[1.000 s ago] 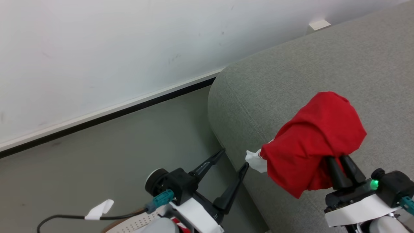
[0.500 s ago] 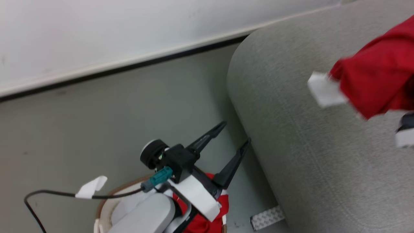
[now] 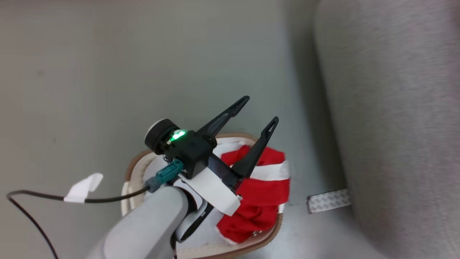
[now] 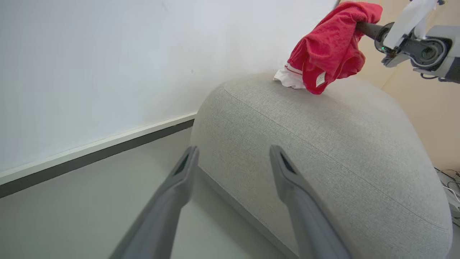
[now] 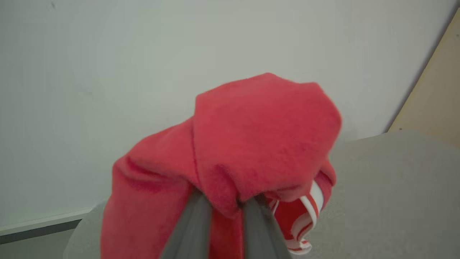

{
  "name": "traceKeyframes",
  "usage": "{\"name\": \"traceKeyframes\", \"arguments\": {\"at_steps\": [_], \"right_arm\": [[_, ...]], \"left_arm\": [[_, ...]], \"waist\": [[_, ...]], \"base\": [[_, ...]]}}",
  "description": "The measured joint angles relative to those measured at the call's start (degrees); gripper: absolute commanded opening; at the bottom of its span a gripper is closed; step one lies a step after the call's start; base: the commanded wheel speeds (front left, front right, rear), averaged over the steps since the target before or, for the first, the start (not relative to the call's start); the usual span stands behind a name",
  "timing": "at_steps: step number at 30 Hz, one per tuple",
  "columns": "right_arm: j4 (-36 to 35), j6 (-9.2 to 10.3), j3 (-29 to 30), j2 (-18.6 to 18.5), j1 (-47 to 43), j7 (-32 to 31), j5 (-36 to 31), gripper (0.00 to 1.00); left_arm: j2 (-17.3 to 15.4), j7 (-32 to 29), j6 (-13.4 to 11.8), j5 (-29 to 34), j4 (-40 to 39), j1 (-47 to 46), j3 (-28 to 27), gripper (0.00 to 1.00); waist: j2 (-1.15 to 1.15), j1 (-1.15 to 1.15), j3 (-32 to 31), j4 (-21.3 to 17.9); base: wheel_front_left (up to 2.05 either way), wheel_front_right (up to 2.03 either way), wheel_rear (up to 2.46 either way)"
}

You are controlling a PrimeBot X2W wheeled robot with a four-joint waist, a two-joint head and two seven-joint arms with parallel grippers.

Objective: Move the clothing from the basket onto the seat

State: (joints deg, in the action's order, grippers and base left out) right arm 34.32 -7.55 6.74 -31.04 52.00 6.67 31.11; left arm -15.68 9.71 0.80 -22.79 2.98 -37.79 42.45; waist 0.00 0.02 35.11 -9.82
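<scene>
In the head view the white basket (image 3: pixel 133 169) with its tan rim stands on the floor beside the grey seat (image 3: pixel 395 126). Red clothing (image 3: pixel 264 189) with a white band lies in it. My left gripper (image 3: pixel 261 108) hovers over the basket, open and empty. In the left wrist view its fingers (image 4: pixel 183 172) point at the seat's (image 4: pixel 323 144) rounded edge. My right gripper (image 4: pixel 364 28) is shut on another red garment (image 4: pixel 330 43), which hangs with its white hem touching the seat top. In the right wrist view that clothing (image 5: pixel 258 136) drapes over my gripper (image 5: pixel 226 212), hiding the fingertips.
A white wall (image 4: pixel 107 54) with a dark baseboard runs behind the seat. A black cable with a white tape tag (image 3: pixel 82 185) trails left of the basket. A patterned tape strip (image 3: pixel 329 200) lies on the floor at the seat's foot. A beige panel (image 4: pixel 424 108) stands beyond the seat.
The head camera has swung down and left, bringing the basket into view and taking the right gripper and its garment out. The left gripper stays open.
</scene>
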Motion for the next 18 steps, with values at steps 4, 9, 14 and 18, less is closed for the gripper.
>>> {"name": "traceKeyframes", "arguments": {"at_steps": [4,9,14,18], "right_arm": [[8.86,0.0,-2.32,-1.76,2.63,-4.5,-2.33,0.0],[14.6,0.0,-5.98,-2.6,3.72,-9.2,-3.18,0.22],[16.21,0.0,-10.54,-3.32,4.08,-11.83,-2.04,1.0],[15.6,0.0,-14.14,-3.47,2.79,-11.2,-0.6,1.0]], "left_arm": [[-0.01,0.98,-0.19,0.04,0.54,-0.61,-0.6,1.0],[0.22,2.09,-0.29,-0.36,1.96,-0.6,-1.0,1.0],[0.65,3.2,-0.34,-1.18,3.49,0.19,-1.27,1.0],[0.85,4.02,-0.65,-2.15,4.82,1.85,-1.71,1.0]], "waist": [[0.0,0.0,2.42,2.98],[0.0,-0.01,2.44,4.9],[0.0,-0.01,-0.66,4.6],[0.0,-0.02,-4.44,4.12]], "base": [[0.0,0.0,0.0],[0.0,0.0,0.0],[0.0,0.0,0.0],[0.0,0.0,0.0]]}}
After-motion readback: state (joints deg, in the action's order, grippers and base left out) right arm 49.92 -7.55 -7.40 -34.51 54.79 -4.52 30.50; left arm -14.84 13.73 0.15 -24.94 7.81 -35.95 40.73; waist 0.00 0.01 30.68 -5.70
